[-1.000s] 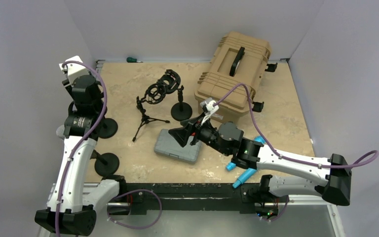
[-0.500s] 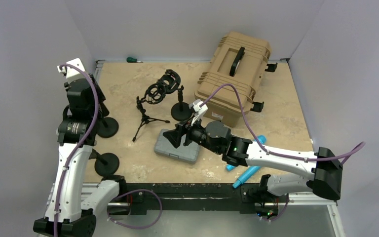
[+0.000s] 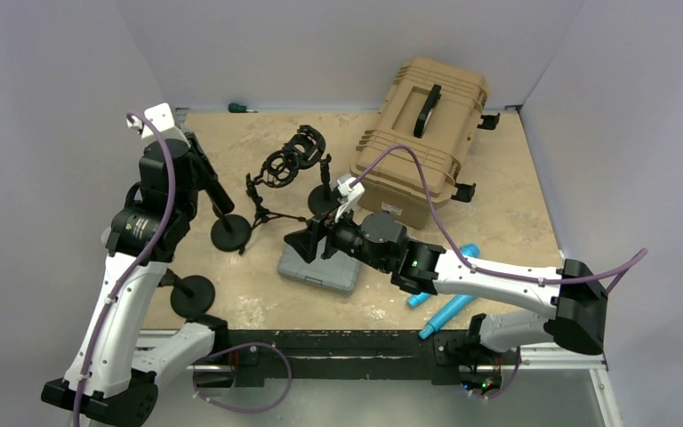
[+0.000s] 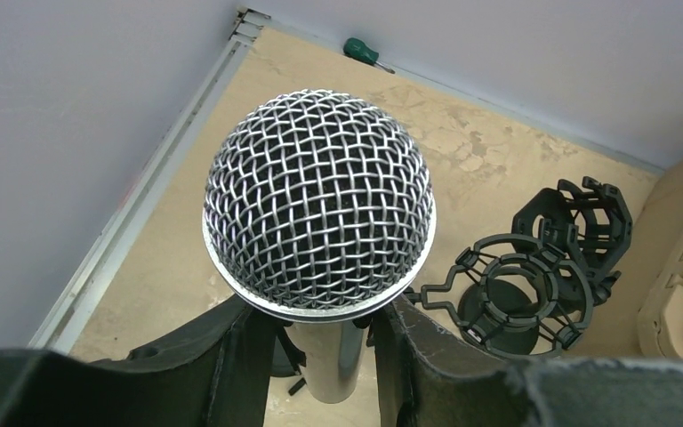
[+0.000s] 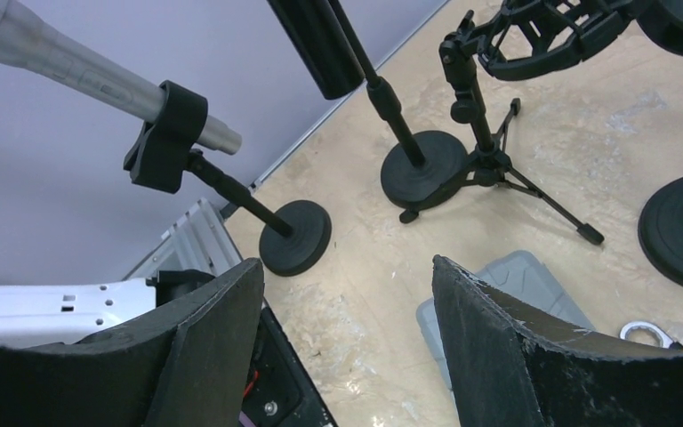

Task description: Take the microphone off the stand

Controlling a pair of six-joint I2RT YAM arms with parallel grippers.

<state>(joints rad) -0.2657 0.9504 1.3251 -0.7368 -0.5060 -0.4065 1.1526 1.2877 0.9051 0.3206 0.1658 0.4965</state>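
Observation:
A microphone with a silver mesh head [image 4: 318, 200] fills the left wrist view. My left gripper [image 4: 320, 307] is shut on its handle just below the head. In the top view the left gripper [image 3: 206, 178] sits above a black stand with a round base [image 3: 229, 233], and the microphone's handle sticks out past the gripper. That stand also shows in the right wrist view [image 5: 422, 173]. My right gripper [image 3: 307, 245] hangs open and empty [image 5: 347, 267] over the grey case, pointing left.
A second silver microphone [image 5: 62, 58] sits clipped on a short stand [image 5: 295, 236] whose base [image 3: 191, 295] is at front left. There are shock mounts on a tripod [image 3: 277, 169], a grey case [image 3: 320, 264], a tan hard case [image 3: 422, 124], a blue tool [image 3: 449, 307] and a green screwdriver [image 3: 240, 108].
My left gripper has swung right and the stand's round base has slid right with it. My right gripper has moved slightly left over the grey case.

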